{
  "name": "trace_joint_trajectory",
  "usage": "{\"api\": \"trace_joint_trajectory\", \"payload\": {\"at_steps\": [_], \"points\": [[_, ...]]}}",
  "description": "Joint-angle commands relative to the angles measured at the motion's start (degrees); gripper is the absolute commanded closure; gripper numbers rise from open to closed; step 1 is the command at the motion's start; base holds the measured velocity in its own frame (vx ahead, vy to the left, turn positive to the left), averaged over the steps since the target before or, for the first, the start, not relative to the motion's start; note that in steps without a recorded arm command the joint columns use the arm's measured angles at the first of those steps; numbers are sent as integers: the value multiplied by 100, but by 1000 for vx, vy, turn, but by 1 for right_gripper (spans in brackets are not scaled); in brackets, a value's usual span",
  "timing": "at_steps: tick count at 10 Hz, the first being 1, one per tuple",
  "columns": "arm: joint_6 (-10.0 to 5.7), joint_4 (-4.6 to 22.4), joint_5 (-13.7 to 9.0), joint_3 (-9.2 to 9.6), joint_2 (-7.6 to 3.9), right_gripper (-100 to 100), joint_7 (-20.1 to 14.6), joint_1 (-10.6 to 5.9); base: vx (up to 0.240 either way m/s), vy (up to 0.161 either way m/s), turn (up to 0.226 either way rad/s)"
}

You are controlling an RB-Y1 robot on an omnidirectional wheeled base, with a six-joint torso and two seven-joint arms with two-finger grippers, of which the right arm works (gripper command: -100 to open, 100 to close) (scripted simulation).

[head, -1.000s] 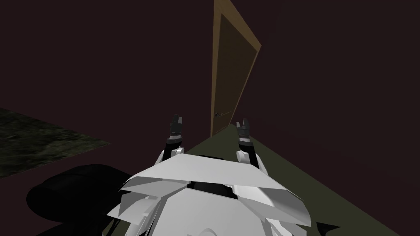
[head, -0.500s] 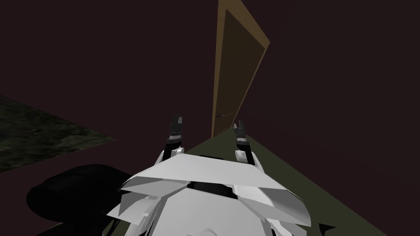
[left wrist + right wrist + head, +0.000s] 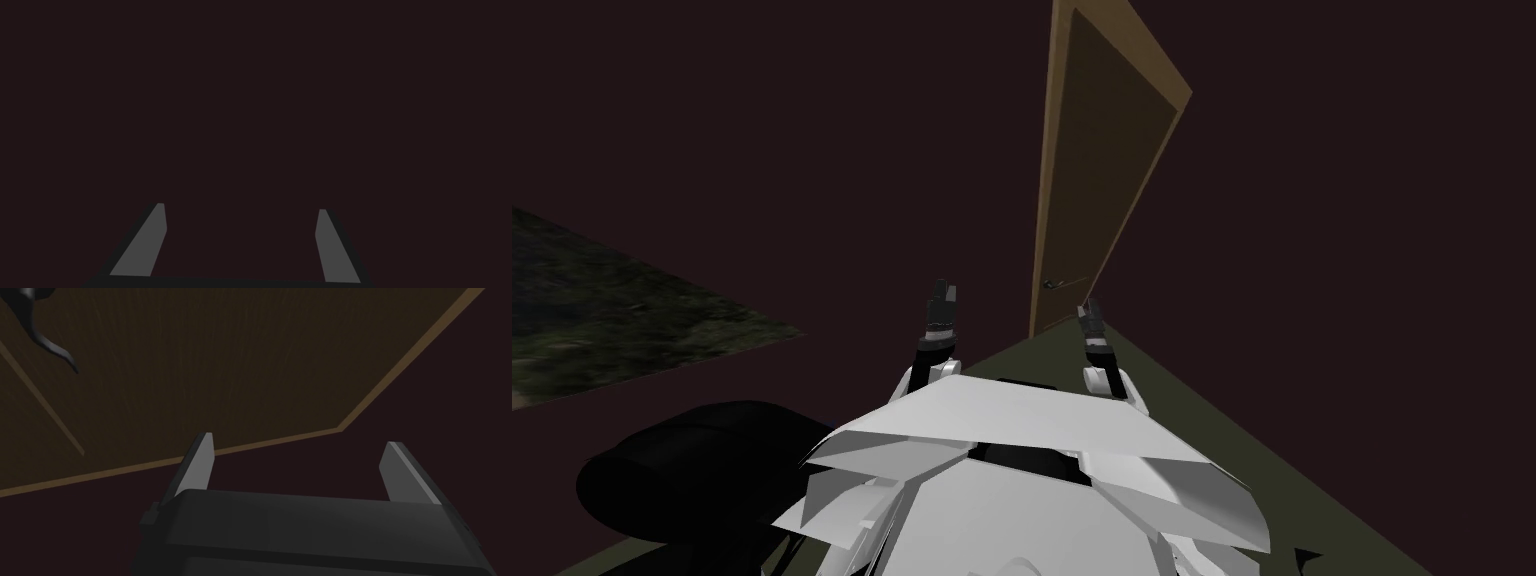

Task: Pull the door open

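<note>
A brown door [image 3: 1097, 170] in a lighter brown frame stands ahead in the dark maroon wall, and my right wrist view shows its panel [image 3: 200, 373]. Its dark curved lever handle [image 3: 1053, 284] sits low on the door's left side; in the right wrist view the handle [image 3: 40, 335] lies well off to one side of the fingers. My right gripper [image 3: 1089, 307] is open just right of and below the handle, apart from it; from the wrist the gripper [image 3: 297, 448] holds nothing. My left gripper [image 3: 944, 292] is raised farther left, and its own camera shows the gripper [image 3: 241, 212] open before a flat dark surface.
Dark maroon walls [image 3: 762, 150] close in on both sides of the door. A strip of olive floor [image 3: 1232, 430] runs to the door's foot. A mottled green picture hangs on the wall at far left, and a black rounded shape [image 3: 682, 470] sits low left beside me.
The whole head picture has swung, with the door and handle shifting right. My right gripper has moved left and forward, closer under the handle. The left gripper holds its place.
</note>
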Motion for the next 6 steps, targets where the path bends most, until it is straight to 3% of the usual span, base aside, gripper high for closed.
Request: {"api": "trace_joint_trajectory", "payload": {"at_steps": [1,5,6], "points": [[-71,286,-26,25,-103,-100,-73,-135,62,-54,189],[-188,864,-52,68,-223,-100,-154,-324,43,-48,109],[-188,896,-52,68,-223,-100,-154,-324,38,-36,67]]}}
